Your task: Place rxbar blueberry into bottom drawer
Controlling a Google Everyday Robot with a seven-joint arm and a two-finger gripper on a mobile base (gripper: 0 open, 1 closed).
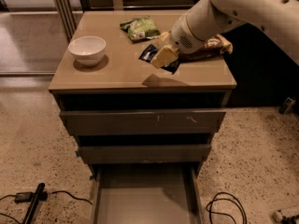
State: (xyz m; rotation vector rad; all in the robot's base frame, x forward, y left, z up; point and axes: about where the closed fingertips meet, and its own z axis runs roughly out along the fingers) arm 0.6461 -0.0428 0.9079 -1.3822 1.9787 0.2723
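Note:
My gripper (pixel 162 59) hangs above the right half of the cabinet top, shut on the rxbar blueberry (pixel 149 53). The bar is a small dark navy wrapper with pale lettering, held tilted and lifted off the surface; its shadow lies on the top below. The pale yellow fingers (pixel 164 57) cover its middle. The bottom drawer (pixel 145 200) is pulled open at the cabinet's foot, a wide shallow tray with a plain grey floor. It lies well below and in front of the gripper.
A white bowl (pixel 87 50) sits on the cabinet top (pixel 117 73) at the left. A green snack bag (pixel 138 28) lies at the back, a yellow-brown bag (pixel 212 45) behind my arm. Two upper drawers (pixel 142 122) are closed. Cables (pixel 226 208) lie on the floor.

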